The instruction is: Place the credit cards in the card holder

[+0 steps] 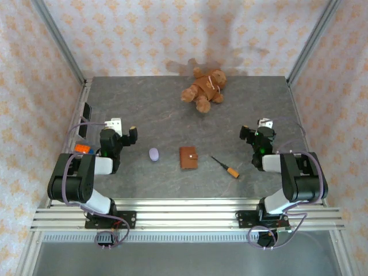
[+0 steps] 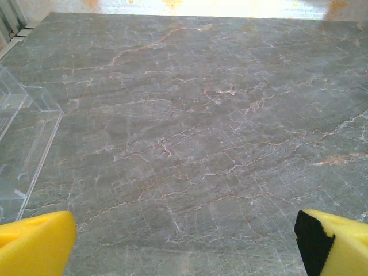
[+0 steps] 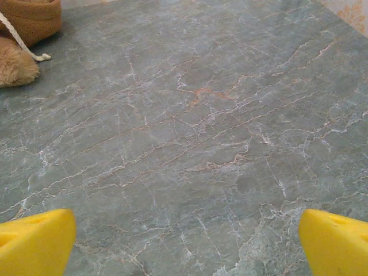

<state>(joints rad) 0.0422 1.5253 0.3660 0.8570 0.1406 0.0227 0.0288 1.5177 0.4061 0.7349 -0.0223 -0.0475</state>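
The card holder (image 1: 188, 157) is a small brown leather wallet, folded shut with its snap tab, lying flat at the table's middle front. Two dark flat rectangles that look like credit cards (image 1: 87, 111) sit at the table's left edge, behind my left arm. My left gripper (image 1: 123, 131) (image 2: 184, 241) hovers left of the wallet, open, with bare table between its yellow fingertips (image 2: 37, 241). On the other side of the wallet my right gripper (image 1: 255, 129) (image 3: 187, 241) is also open, holding nothing.
A brown teddy bear (image 1: 204, 89) (image 3: 20, 40) lies at the back centre. A small lilac object (image 1: 153, 154) rests left of the wallet, an orange-handled screwdriver (image 1: 225, 167) right of it. A clear plastic box (image 2: 23, 144) stands at the left. Metal frame posts and patterned walls enclose the table.
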